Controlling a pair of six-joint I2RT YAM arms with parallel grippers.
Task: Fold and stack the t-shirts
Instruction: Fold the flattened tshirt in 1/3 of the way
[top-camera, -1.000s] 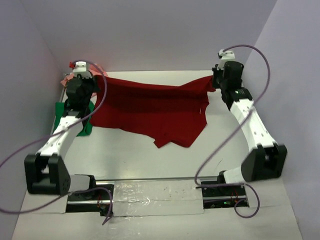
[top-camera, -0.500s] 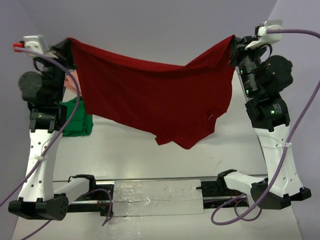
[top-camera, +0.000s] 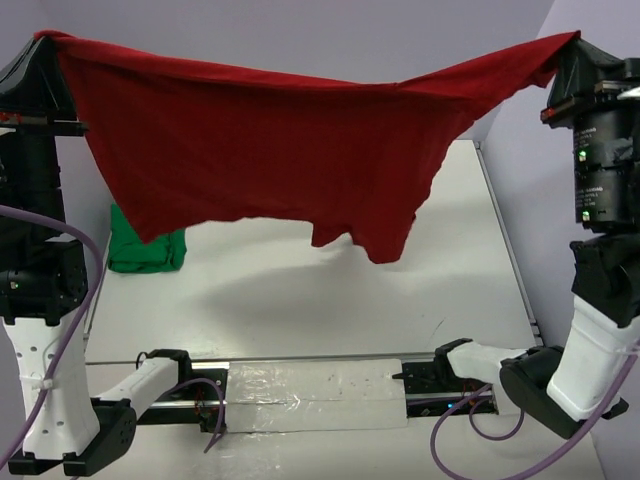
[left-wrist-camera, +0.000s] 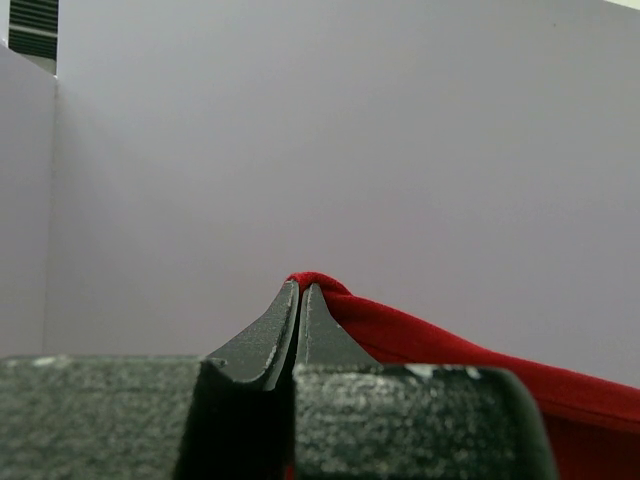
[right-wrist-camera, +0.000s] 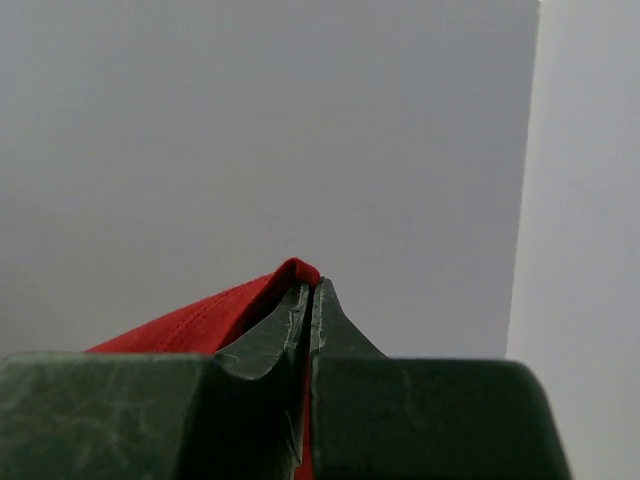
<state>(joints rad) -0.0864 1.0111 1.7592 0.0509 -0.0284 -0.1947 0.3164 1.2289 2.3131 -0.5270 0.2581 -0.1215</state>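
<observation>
1. Left hand (top-camera: 42, 42) is clenched on one corner of the dark red t-shirt (top-camera: 270, 150), held high at the far left of the top view.
2. From the left wrist, its two dark fingers (left-wrist-camera: 265, 340) press flat together. A small fold of red cloth pokes up at their tips and runs away to the right.
3. Right hand (top-camera: 568, 42) is likewise clenched on the opposite corner of the same shirt, high at the far right.
4. From the right wrist, its fingers (right-wrist-camera: 345, 335) meet with no gap, and the red cloth comes out at the tips and falls off to the left.
5. Between the two hands the dark red t-shirt is stretched out wide in the air. Its top edge sags a little in the middle.
6. Its lower edge hangs uneven, lowest right of centre, where a flap of cloth droops down.
7. The shirt casts a soft shadow on the white counter (top-camera: 330, 300) below it.
8. The bright green t-shirt (top-camera: 145, 250) lies folded on the left side of the counter, near the left arm (top-camera: 45, 300). In the top view its upper part is covered by the hanging left edge of the red shirt.
9. Both arms stand tall at the near corners; the right arm (top-camera: 600, 200) rises steeply beside the right wall.
10. Purple cables (top-camera: 75, 330) loop from the arms down to the near edge.
</observation>
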